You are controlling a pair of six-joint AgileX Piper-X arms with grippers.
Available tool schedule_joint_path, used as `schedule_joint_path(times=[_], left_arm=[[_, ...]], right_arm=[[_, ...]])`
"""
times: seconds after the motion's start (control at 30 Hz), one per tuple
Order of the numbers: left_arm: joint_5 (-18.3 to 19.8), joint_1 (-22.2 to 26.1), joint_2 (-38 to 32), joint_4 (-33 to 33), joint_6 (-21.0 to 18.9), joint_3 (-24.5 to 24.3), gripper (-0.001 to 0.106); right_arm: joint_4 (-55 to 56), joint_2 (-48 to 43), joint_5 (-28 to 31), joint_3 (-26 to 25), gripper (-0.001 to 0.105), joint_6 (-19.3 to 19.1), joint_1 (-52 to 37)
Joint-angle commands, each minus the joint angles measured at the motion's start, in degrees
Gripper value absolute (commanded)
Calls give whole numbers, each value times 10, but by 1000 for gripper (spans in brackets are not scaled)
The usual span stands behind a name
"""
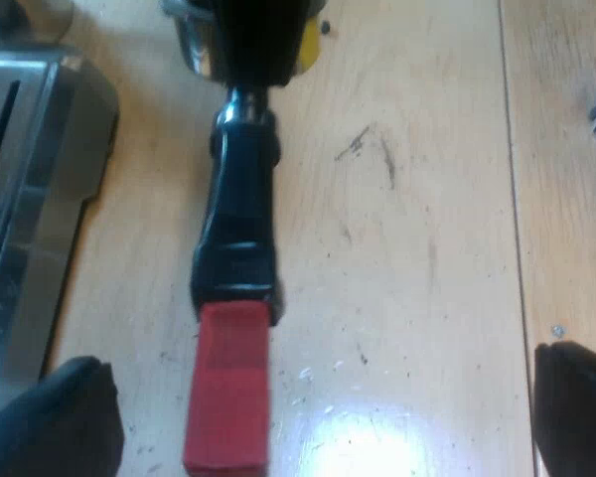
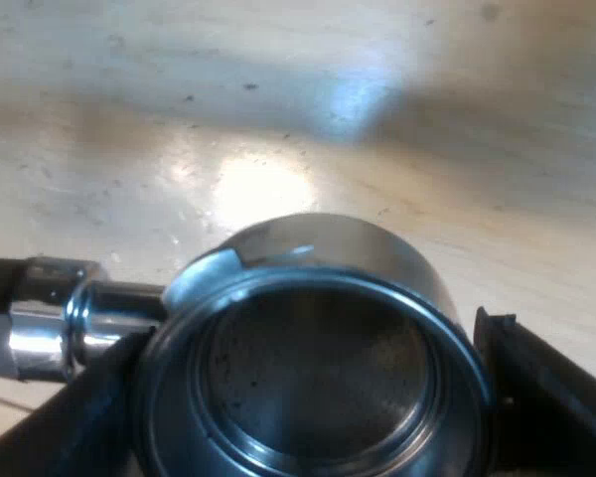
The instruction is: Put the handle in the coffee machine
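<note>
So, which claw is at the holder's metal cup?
The right claw: its fingers hug the holder's metal cup. The left claw hangs open over the red handle end, touching nothing.

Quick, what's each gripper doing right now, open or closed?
Left gripper: open, over the dark red-ended handle.
Right gripper: closed on the round metal holder.

Polished metal holder (image 2: 318, 383), glossy black handle (image 1: 240, 204) — scuffed wooden table (image 1: 432, 258)

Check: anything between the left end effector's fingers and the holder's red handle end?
Nothing. In the left wrist view, only bare table separates the open left end effector's fingers from the holder's red end.
</note>
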Motion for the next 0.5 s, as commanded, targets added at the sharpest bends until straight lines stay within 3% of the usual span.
schedule_joint_path(times=[0.03,0.3,0.5], left_arm=[[-7,-3,10,-14,3,-3,85],[-10,-3,58,-36,6,-3,85],[-10,-3,97,-37,35,-3,85]], right_arm=[[10,-9,-23,-9,0,-8,-4],[16,-9,-34,-9,0,-8,-4],[14,-9,-47,-9,0,-8,-4]])
